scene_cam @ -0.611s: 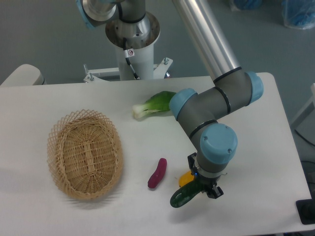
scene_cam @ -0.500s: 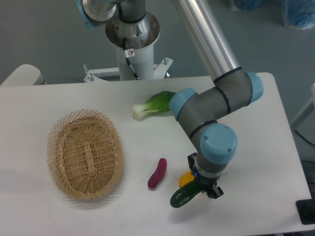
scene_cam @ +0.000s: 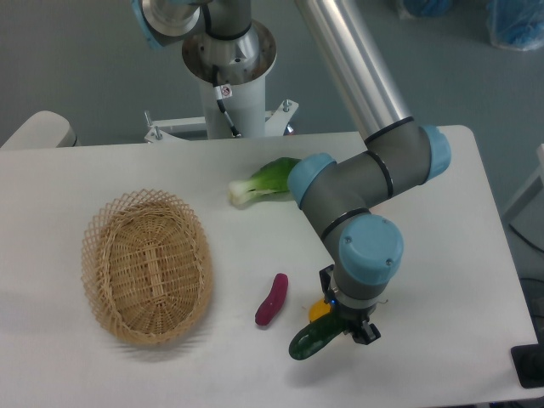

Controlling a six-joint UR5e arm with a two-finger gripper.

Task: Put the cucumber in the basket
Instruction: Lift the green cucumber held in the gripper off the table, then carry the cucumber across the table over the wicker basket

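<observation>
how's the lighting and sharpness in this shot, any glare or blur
Fixed camera: soft, even light, faint shadows under the basket; a bright glare streak along the arm's metal tube; slightly soft focus overall, the cucumber showing a small glossy highlight.

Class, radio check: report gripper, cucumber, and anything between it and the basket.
Gripper shut on cucumber, near front edge. Basket empty, far left. Purple piece lies between; bok choy behind, clear.
</observation>
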